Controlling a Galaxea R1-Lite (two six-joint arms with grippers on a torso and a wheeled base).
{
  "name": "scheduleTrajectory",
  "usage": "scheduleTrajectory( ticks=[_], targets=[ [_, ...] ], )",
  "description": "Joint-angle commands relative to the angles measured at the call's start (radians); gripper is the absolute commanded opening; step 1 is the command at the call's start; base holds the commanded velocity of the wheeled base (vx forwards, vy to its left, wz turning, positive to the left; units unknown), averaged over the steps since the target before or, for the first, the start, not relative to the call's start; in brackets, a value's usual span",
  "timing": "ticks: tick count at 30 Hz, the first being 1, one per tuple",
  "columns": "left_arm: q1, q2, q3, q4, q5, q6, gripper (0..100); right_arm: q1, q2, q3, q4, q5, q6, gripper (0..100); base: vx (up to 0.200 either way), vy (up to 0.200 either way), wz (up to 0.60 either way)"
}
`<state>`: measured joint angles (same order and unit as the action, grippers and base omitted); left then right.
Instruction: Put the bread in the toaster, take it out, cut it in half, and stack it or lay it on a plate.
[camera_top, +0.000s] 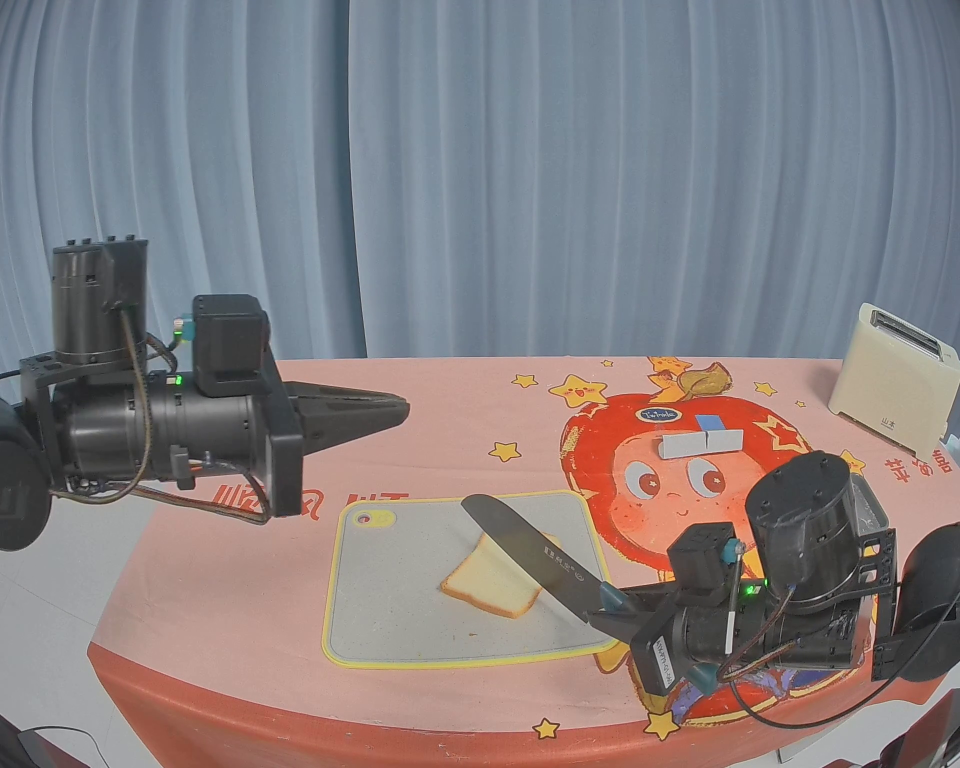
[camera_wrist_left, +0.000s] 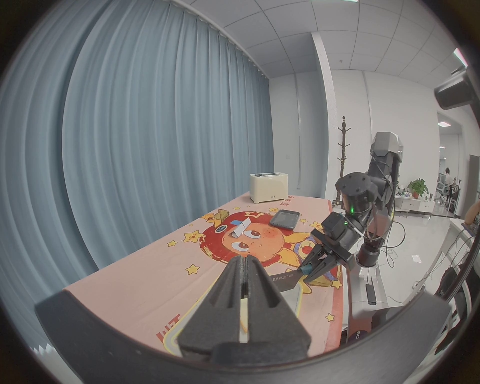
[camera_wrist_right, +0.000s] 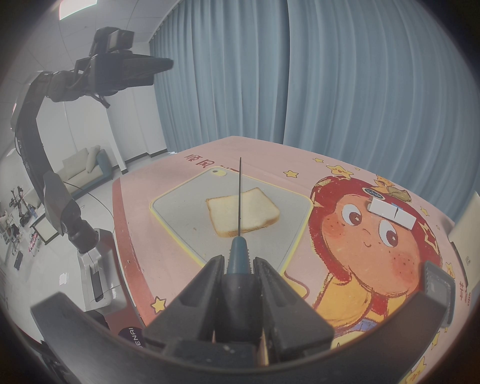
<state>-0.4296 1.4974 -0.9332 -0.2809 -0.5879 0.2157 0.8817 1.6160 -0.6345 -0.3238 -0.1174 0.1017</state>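
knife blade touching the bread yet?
Cannot tell. In the head view the knife blade overlaps the bread; the right wrist view sees the blade edge-on across the slice. Neither shows contact or a gap plainly.

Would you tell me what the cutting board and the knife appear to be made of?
The cutting board looks like matte grey plastic, judging by its moulded yellow rim. The knife has a dark, faintly glossy blade, perhaps coated metal or plastic.
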Motion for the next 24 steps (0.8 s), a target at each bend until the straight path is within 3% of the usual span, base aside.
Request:
scheduleTrajectory(
  ticks=[1,8,24],
  targets=[
    [-0.009,0.096,-0.05,0.002,-0.001,-0.007,0,-0.009,0.01,-0.007,-0.001,0.001,0.0,0,0.0,0.0,0.0],
    [-0.052,0.161,-0.102,0.003,0.002,-0.013,0,-0.01,0.025,-0.021,0.0,0.001,0.001,0,0.0,0.0,0.0],
    [-0.058,0.236,-0.125,-0.001,0.0,-0.012,0,-0.007,0.03,-0.036,0.0,0.001,0.004,0,0.0,0.0,0.0]
  ],
)
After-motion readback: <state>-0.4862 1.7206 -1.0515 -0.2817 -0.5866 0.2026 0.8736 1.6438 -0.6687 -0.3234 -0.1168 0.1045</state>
